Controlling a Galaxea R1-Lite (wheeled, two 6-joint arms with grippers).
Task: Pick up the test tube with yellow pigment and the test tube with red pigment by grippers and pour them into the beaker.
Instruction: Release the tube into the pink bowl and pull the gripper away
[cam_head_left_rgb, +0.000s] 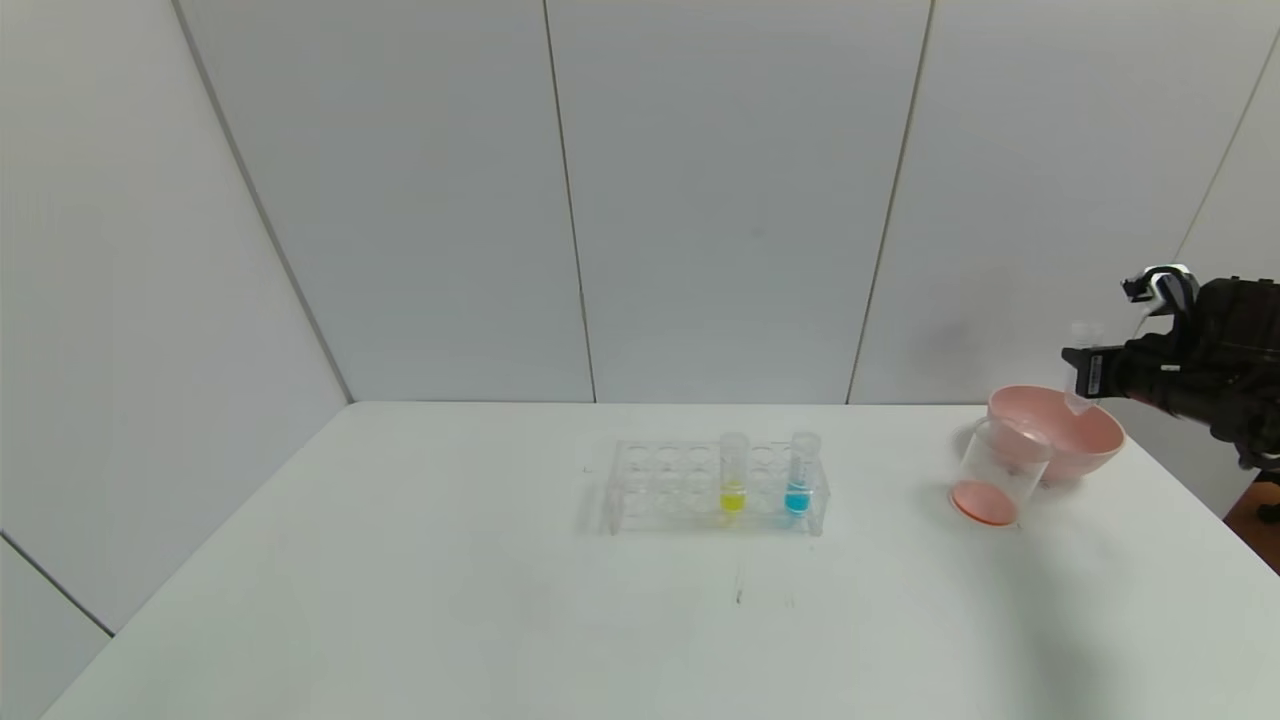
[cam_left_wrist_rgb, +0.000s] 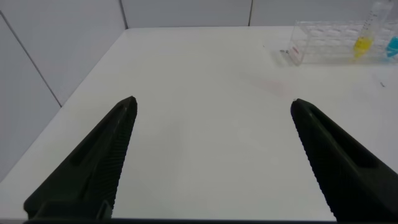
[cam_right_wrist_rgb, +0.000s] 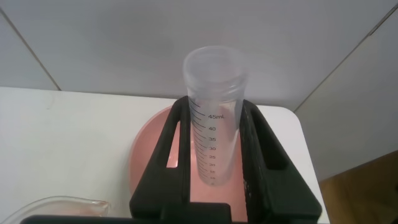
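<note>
R gripper (cam_head_left_rgb: 1090, 372), far right of head view, is clamped on the upright, emptied red-pigment tube (cam_right_wrist_rgb: 213, 118) over the pink bowl (cam_head_left_rgb: 1085, 440). Beaker (cam_head_left_rgb: 998, 470) w/ red liquid sits just lower-left. Yellow tube (cam_head_left_rgb: 733, 472) stands in rack (cam_head_left_rgb: 640, 490), frame centre. L gripper (cam_left_wrist_rgb: 211, 155), only in its wrist view, gapes empty and looks nearer the rack.

The right end effector (cam_head_left_rgb: 1085, 372) is cut off by the head view's right edge, so most of its arm is out of sight. The tube (cam_right_wrist_rgb: 214, 118) it clamps is visible between the fingers (cam_right_wrist_rgb: 166, 155) in the right wrist view, and it looks empty. The beaker (cam_right_wrist_rgb: 59, 210) is cut by that view's edge. The left end effector (cam_left_wrist_rgb: 211, 162) shows only its fingers.
</note>
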